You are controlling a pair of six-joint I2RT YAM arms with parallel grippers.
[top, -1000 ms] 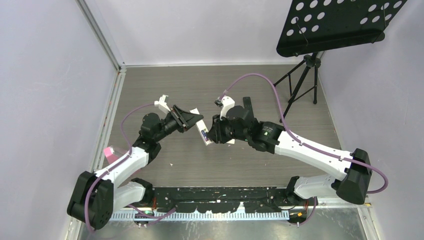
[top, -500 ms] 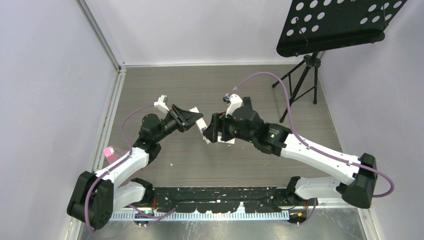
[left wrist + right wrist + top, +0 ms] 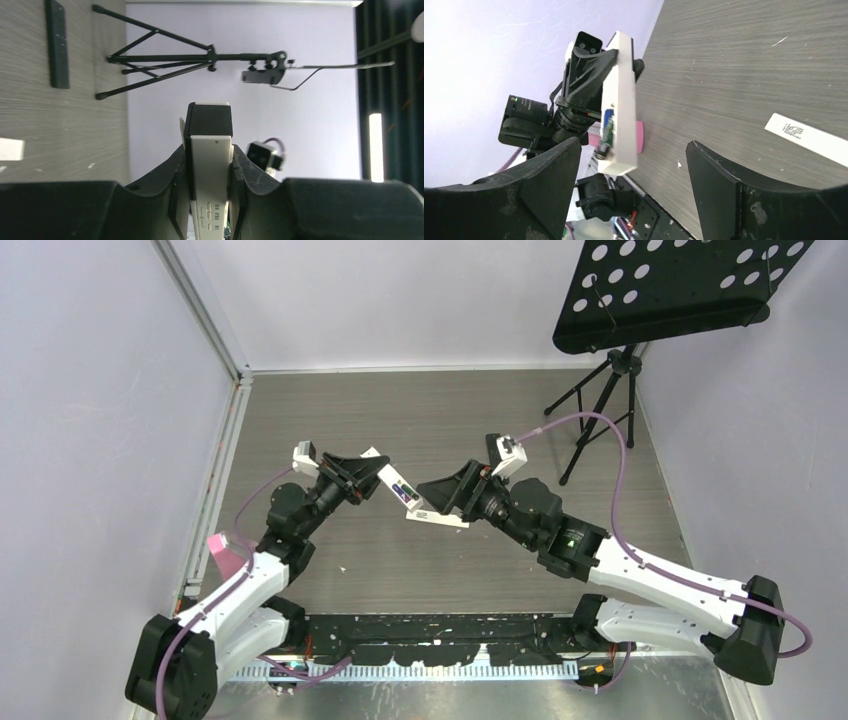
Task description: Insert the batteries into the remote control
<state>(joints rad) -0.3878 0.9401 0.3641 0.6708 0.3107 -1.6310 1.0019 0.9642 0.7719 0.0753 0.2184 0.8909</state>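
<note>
**Left fingers** [image 3: 167, 175]: closed narrow on the white remote control [image 3: 211, 150], clamping its two long edges. The body projects forward past the fingertips. It is held tilted and clear of the surface [image 3: 400, 570], with the open battery bay turned toward the right arm.

**Right fingers** [image 3: 549, 172]: spread wide and holding nothing. They face the remote control from close by with a gap between, and no contact shows.

**Battery** [image 3: 607, 128]: two cells, one green and one blue, sit side by side in the bay, lying along the length of the remote control near one end.

**Loose items:**
- A white strip with printing [image 3: 809, 138] lies flat on the surface beneath the right fingers. It is probably the bay cover.
- A dark slim bar [image 3: 56, 42] lies further off, near the legs of the music stand [image 3: 680, 285].
- A pink object [image 3: 228, 552] sits at the left edge of the surface.
- No loose cell shows in any view.

**Status (judgement):** two cells are loaded. Left to do: most likely refit the cover.
</note>
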